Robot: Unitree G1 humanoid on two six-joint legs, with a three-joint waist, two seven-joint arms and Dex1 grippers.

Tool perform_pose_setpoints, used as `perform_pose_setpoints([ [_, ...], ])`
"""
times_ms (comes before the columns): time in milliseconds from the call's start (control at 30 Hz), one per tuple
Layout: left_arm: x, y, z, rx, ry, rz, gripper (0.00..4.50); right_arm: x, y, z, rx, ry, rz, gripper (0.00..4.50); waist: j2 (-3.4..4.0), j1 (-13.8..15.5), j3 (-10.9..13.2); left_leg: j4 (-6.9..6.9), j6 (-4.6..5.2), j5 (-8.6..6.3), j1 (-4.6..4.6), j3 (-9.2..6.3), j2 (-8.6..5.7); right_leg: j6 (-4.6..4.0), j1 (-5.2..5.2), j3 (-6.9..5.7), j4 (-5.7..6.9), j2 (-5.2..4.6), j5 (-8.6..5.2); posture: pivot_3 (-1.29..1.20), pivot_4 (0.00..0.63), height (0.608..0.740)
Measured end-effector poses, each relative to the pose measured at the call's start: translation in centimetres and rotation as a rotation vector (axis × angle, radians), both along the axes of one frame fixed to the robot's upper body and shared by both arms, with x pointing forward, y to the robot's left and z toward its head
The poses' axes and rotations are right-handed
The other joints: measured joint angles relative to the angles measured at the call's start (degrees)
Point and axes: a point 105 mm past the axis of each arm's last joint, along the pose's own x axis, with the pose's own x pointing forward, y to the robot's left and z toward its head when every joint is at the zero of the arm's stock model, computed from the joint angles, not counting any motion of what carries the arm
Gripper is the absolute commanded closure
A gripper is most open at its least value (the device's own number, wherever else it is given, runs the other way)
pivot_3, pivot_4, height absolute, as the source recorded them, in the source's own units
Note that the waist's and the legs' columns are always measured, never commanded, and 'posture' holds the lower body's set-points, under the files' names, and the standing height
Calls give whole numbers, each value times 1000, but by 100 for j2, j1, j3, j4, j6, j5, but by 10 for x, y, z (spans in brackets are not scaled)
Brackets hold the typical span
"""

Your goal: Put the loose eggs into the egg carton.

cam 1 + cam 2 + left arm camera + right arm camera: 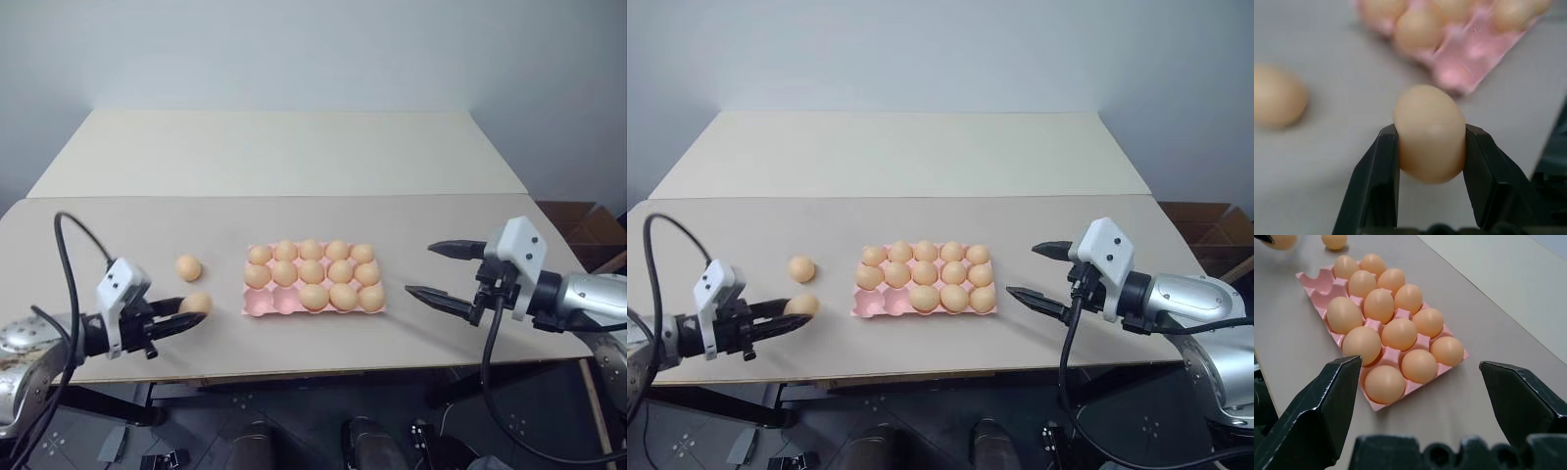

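I see a pale-pink egg carton [263, 305] holding tan-orange eggs, and 2 loose eggs [189, 267] of the same tan-orange on my beige-grey worktop [313, 157]. Both grippers have black jaws behind white wrist blocks: the left gripper [1431, 142] and the right gripper [438, 271]. The wall behind is plain pale grey-blue.

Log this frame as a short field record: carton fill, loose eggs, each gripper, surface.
egg carton: pale pink tray; thirteen eggs seated, two cups free in the near row at the robot's left end
loose eggs: two, both left of the carton
held egg: clamped between the left gripper fingers, near the table's front edge
other loose egg: lying free on the table, farther back
right gripper: open, empty, right of the carton
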Motion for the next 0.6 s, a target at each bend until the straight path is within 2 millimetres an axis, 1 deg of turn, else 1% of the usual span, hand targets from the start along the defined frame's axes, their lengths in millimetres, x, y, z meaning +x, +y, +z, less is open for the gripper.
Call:
perform_pose_setpoints([
  [67, -1, -19, 5, -9, -33, -93, 2948, 1, 2, 2, 1, -10, 1, 0, 4, 6, -1, 0, 0, 0, 3, 1, -4, 6, 5, 4, -2, 0, 2, 0, 150, 740],
  [133, 1, -37, 1, -43, -33, -153, 2948, 2, 4, 3, 3, -15, 5, 0, 5, 10, -1, 0, 0, 0, 5, -1, -4, 16, 10, 2, -2, 3, 8, 0, 150, 740],
  [200, 10, -59, -3, -94, -39, -192, 2948, 2, 7, 1, 7, -12, 14, 0, 3, 28, -1, 3, 1, 0, 8, -7, -4, 19, 20, -1, -4, 6, 10, 0, 150, 740],
  [233, 13, -66, -5, -100, -38, -202, 2948, 2, 8, 1, 7, -12, 13, 0, 3, 32, -1, 4, 1, 0, 7, -9, -4, 20, 21, -2, -4, 7, 10, 0, 150, 740],
  [300, 22, -77, -10, -103, -44, -195, 2948, 2, 8, 1, 8, -17, 7, 0, 3, 43, -1, 5, 1, 0, 8, -10, -6, 23, 24, -2, -5, 6, 11, 0, 150, 740],
  [367, 32, -86, -15, -106, -50, -164, 2948, 2, 8, 2, 7, -22, 4, 0, 3, 39, -1, 6, 1, 0, 9, -11, -6, 26, 27, -1, -7, 6, 13, 0, 150, 740],
  [433, 39, -93, -20, -95, -43, -157, 2948, 0, 9, 2, 8, -26, 4, 0, 2, 37, -1, 8, 2, 0, 7, -14, -6, 28, 27, -2, -8, 7, 14, 0, 150, 740],
  [600, 41, -93, -24, -72, -3, -172, 1287, -2, 10, 3, 14, -29, -5, 0, 3, 8, -1, 8, 2, 0, 8, -20, -6, 30, 26, -3, -7, 7, 13, 0, 150, 740],
])
